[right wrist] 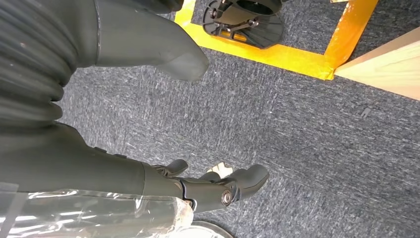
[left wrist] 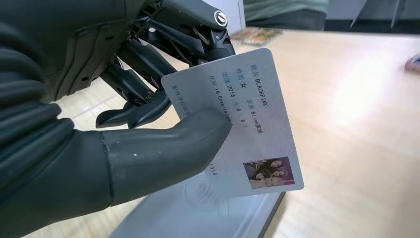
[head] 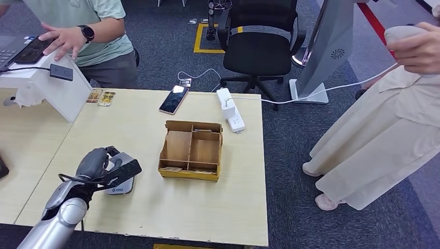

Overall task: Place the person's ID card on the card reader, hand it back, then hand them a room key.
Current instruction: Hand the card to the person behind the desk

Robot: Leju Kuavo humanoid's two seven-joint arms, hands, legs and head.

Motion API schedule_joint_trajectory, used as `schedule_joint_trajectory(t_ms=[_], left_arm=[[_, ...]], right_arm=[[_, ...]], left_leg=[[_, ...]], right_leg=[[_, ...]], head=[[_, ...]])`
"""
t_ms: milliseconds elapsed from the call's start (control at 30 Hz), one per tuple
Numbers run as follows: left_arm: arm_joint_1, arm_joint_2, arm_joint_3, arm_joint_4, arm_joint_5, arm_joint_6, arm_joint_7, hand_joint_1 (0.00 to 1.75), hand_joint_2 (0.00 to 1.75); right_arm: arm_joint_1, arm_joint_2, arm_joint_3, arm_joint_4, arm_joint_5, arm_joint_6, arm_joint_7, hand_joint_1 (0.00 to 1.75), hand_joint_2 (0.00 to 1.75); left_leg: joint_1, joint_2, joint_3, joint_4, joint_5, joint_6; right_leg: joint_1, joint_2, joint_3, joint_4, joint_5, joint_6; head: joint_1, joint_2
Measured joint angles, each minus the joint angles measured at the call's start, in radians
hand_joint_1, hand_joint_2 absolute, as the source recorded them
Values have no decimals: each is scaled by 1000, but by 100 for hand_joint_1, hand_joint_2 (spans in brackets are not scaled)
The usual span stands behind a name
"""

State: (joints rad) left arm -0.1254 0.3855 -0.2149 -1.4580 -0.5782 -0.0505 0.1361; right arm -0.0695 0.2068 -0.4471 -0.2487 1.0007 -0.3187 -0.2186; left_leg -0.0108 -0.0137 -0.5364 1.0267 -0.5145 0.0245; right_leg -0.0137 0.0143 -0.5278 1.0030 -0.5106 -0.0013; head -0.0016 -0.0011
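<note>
On the left, the left hand point(head: 96, 165) holds the pale plastic ID card point(left wrist: 247, 119) just above the flat grey card reader point(head: 120, 185) on the light wooden tabletop point(head: 155, 207). The thick grey thumb presses the card's face and the dark fingers point(left wrist: 143, 106) close behind it. The card has a small photo and printed lines; "BLACKPINK" and "2016" can be read. To the right stands a brown cardboard box with compartments point(head: 191, 150). The right hand point(right wrist: 208, 188) hangs over the grey carpet floor point(right wrist: 307, 129), its fingers loosely curled and holding nothing.
</note>
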Motion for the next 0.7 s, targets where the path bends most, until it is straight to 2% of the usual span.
schedule_joint_trajectory(t_ms=[333, 700], left_arm=[[24, -25, 96, -105, 92, 63, -81, 175, 175], [5, -83, 123, -114, -27, 196, -89, 175, 175]], right_arm=[[8, 0, 0, 0, -20, -21, -3, 0, 175], [7, 2, 2, 0, -12, -20, 3, 0, 175]], left_leg=[[0, 0, 0, 0, 0, 0], [0, 0, 0, 0, 0, 0]], right_leg=[[0, 0, 0, 0, 0, 0], [0, 0, 0, 0, 0, 0]], head=[[0, 0], [0, 0]])
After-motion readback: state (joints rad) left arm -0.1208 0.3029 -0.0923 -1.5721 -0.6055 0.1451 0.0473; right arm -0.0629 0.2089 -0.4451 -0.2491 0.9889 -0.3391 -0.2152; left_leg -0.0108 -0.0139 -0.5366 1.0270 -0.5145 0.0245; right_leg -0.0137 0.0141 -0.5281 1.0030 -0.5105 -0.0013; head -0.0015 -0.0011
